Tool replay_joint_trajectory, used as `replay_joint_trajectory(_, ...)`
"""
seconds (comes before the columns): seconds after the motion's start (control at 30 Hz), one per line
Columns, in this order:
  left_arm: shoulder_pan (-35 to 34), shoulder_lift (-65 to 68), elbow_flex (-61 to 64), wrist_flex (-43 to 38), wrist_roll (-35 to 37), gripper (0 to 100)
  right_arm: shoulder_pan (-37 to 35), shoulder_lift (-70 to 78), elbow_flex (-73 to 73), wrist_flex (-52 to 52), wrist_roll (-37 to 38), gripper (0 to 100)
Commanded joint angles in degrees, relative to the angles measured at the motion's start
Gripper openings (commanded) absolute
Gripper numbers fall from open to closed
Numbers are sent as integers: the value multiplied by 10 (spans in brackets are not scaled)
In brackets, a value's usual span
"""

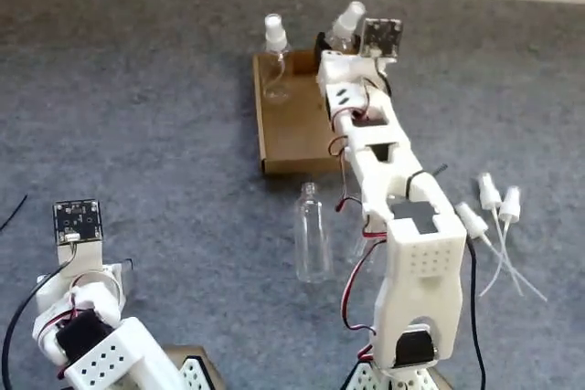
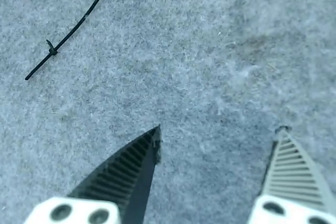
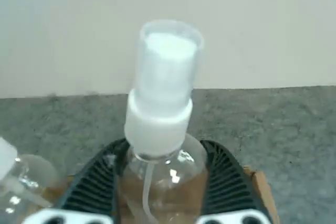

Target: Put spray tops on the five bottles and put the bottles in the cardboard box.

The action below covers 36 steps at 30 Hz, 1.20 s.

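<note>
Your right end effector (image 3: 164,148) clamps a capped bottle (image 3: 160,103) over the cardboard box (image 1: 291,139): lower, release. Left end effector (image 2: 220,129) gapes.

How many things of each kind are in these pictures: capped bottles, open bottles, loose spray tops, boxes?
Clear plastic bottles with white spray tops: 2
Clear plastic bottles without a top, clearly seen: 1
Loose white spray tops with thin tubes: 3
Brown cardboard box: 1
Total: 7

Right arm (image 1: 393,180) stretches fully forward, right gripper (image 3: 164,148) fingers clamped on a bottle (image 3: 157,124); left gripper (image 2: 220,129) fingers parted, pointing down.
</note>
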Motion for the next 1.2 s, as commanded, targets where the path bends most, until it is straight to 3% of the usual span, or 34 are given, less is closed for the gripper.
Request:
replay_joint_trajectory(0.0, 9, 1, 14, 7, -4, 302, -15, -11, -58, 44, 73, 4)
replay_joint_trajectory(0.57, 9, 1, 14, 7, -4, 302, -17, -10, -57, 44, 51, 7)
replay_joint_trajectory(0.8, 9, 1, 14, 7, -4, 302, -17, -10, -55, 44, 47, 118)
replay_joint_trajectory(1.17, 9, 1, 14, 7, -4, 302, -16, -9, -53, 47, 47, 125)
